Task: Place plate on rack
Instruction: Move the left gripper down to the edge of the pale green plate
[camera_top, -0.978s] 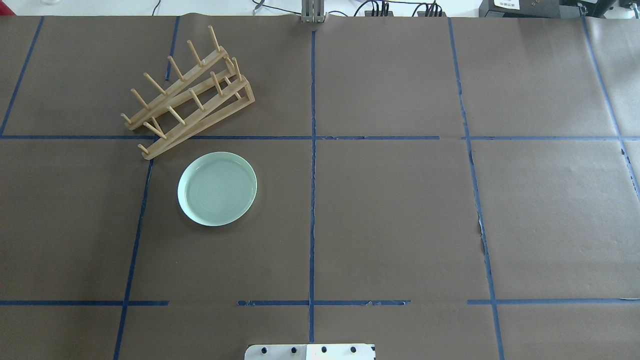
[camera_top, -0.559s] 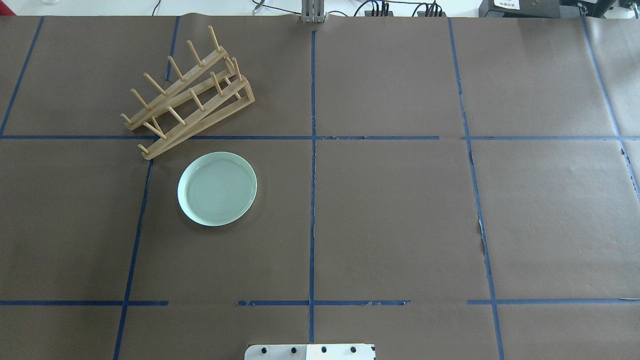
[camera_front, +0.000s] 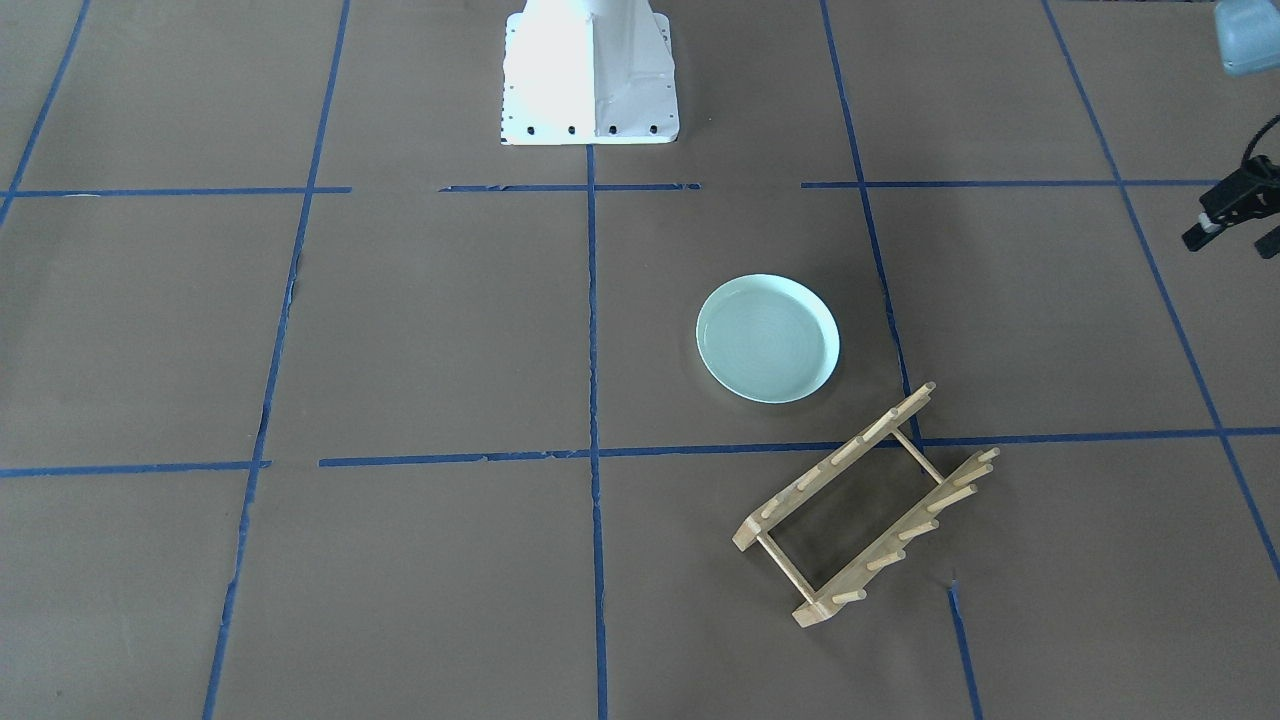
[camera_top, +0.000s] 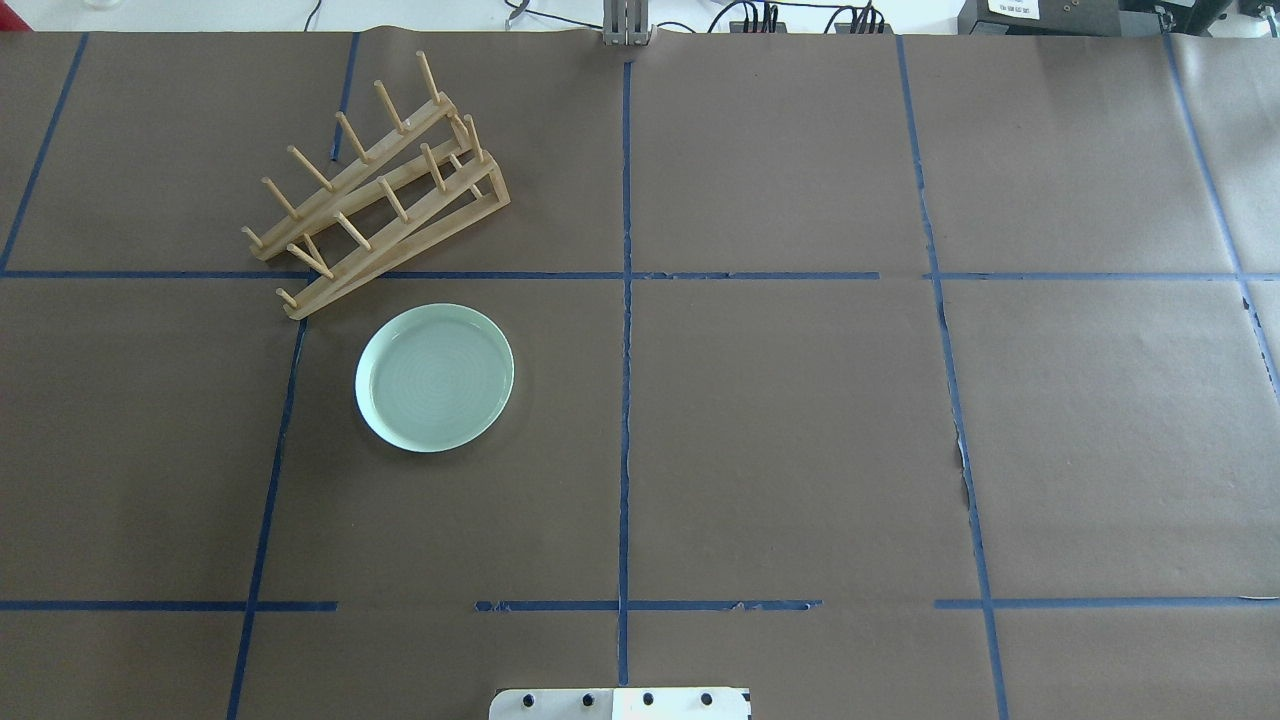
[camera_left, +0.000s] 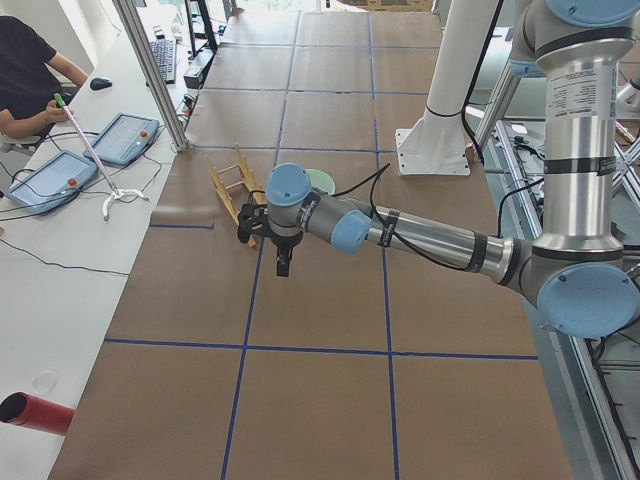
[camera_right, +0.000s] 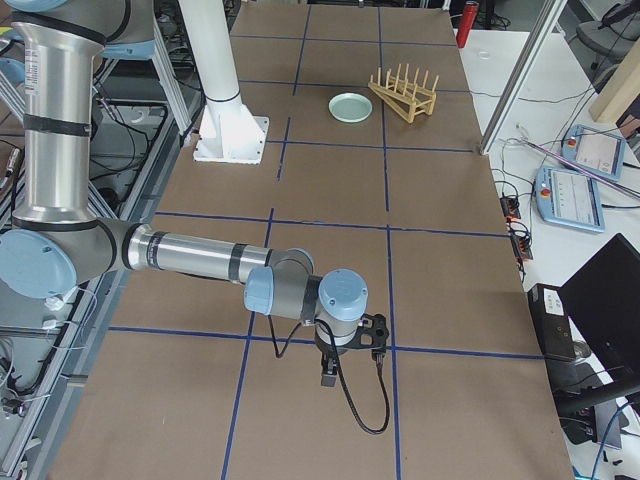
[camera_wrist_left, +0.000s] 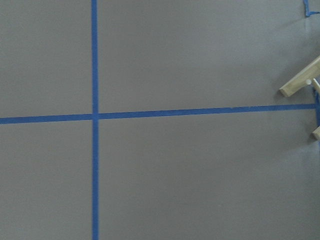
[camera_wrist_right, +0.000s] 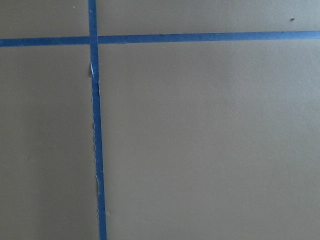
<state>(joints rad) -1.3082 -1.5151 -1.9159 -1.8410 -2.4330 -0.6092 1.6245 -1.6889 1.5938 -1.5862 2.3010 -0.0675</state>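
Pale mint-green round plate (camera_top: 434, 377) is lying flat, left of centre; probably stiff, slick and breakable, with the raised rim offering the best hold. Left claw (camera_left: 283, 266), right claw (camera_right: 327, 376): both wide apart.

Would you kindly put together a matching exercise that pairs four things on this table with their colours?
Things:
1. plate
2. rack
3. robot base
4. tape lines

Colours:
a. blue
b. white
c. pale mint green
d. light wood

Pairs: 1-c; 2-d; 3-b; 4-a
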